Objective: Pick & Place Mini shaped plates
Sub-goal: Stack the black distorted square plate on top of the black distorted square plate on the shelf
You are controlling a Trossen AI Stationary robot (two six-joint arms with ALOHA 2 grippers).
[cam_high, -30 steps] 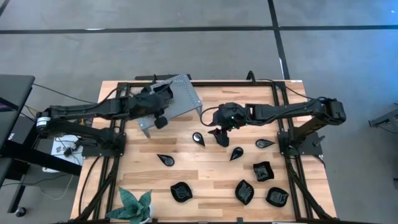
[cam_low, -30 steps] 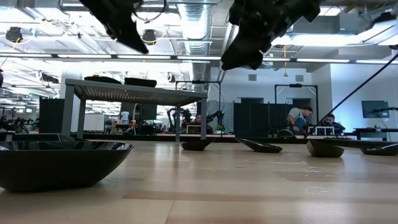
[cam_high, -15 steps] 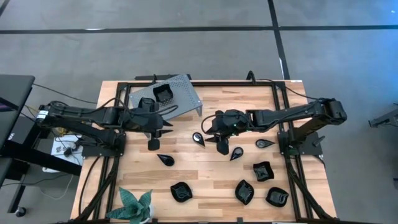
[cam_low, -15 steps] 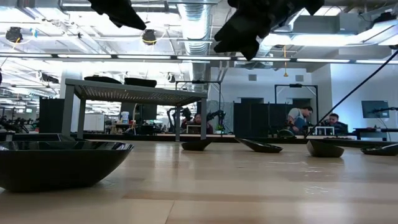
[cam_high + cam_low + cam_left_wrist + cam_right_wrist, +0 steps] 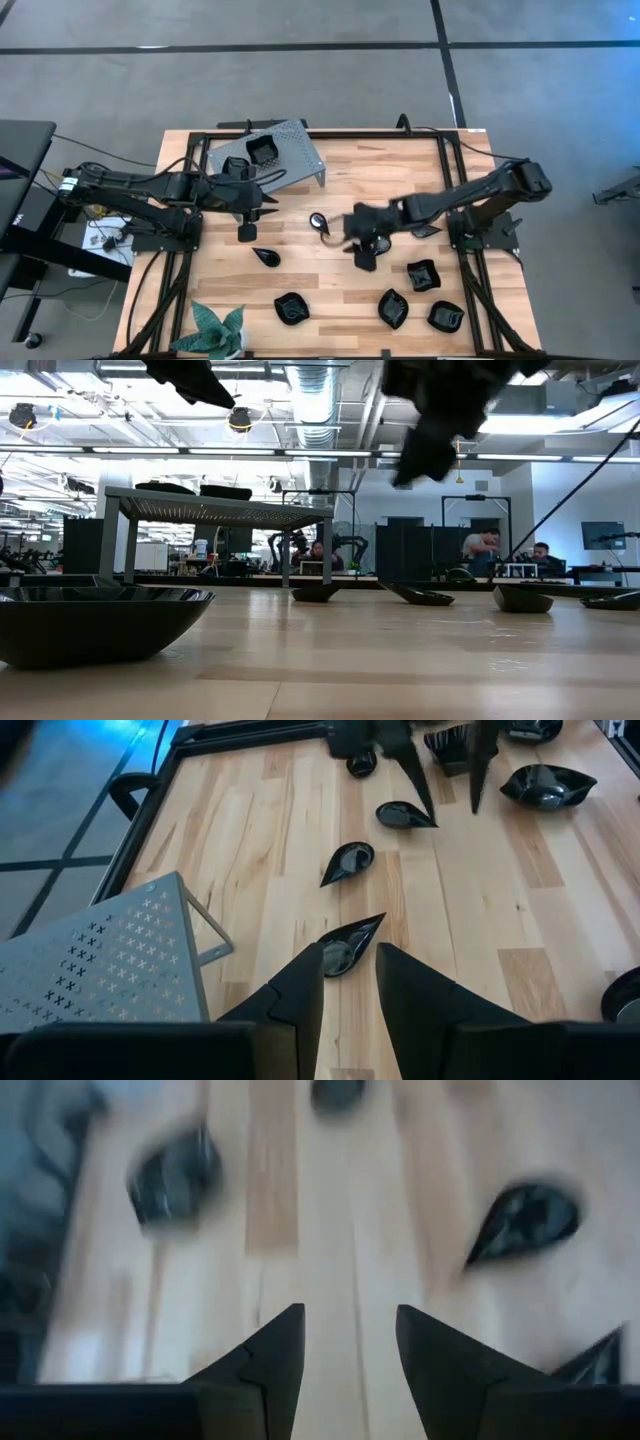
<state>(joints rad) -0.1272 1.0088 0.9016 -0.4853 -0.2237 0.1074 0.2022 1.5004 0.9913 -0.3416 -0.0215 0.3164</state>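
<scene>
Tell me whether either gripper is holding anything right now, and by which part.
Nothing is held. The left gripper and right gripper both hang above the wooden table, jaws open and empty.

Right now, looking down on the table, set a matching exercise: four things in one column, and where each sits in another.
Things:
1. Grey perforated stand
2. Green plant
3. Left gripper
4. Right gripper

Places:
A. Near edge of the table, on the left
B. Far side of the table, with two black plates on top
C. Above the teardrop plate, fingers open and empty
D. Mid-table, among the plates on the right, fingers open and empty

Pairs: 1-B, 2-A, 3-C, 4-D
</scene>
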